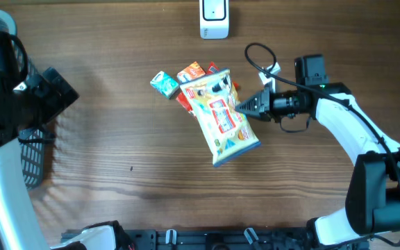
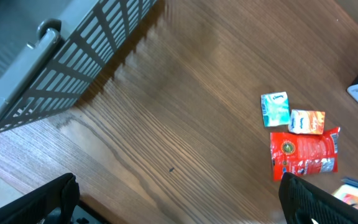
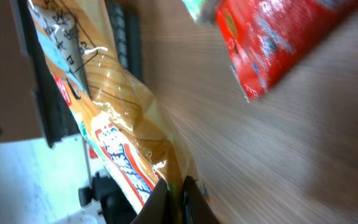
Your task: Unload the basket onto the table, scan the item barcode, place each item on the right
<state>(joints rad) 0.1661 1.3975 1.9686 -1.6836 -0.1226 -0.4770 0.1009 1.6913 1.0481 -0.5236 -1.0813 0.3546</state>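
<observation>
Wooden table [image 1: 117, 194]: seen filling the overhead frame.

Dark mesh basket [image 1: 33, 156]: noted at the left edge of the frame, standing on the table.

Snack bag [image 1: 221, 118]: the yellow and light-blue bag is found at centre frame, long axis running from upper left to lower right. Its upper part is held in the air above a red packet [image 2: 303, 152].

Right gripper [image 1: 245, 106]: jaws are closed tight, with the right edge of the snack bag pinched between them. This is confirmed in the right wrist view.

Left gripper [image 2: 178, 183]: jaws are spread wide with nothing held, above bare wood near the basket.

White device [image 1: 214, 17]: recorded at top centre.

Orange packet [image 1: 192, 71] and teal packet [image 1: 164, 83]: located just upper left of the bag.
</observation>
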